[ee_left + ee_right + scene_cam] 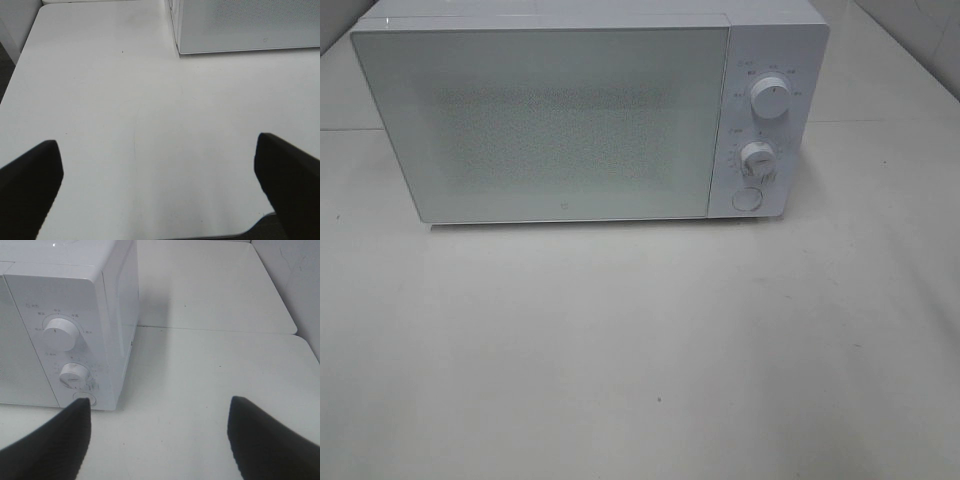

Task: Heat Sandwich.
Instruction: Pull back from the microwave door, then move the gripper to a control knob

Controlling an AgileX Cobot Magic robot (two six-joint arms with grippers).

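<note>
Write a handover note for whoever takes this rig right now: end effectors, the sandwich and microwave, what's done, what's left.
Left end effector: open, empty, over bare table off the microwave's left front corner.
Right end effector: open, empty, over bare table off the microwave's right front corner.
Microwave: on the table, door shut.
Sandwich: in no view; the door hides the inside, so whether it is loaded cannot be told.
Done: nothing can be confirmed.
Left: find the sandwich; probably open the door to check, load if needed, shut, then start heating.
</note>
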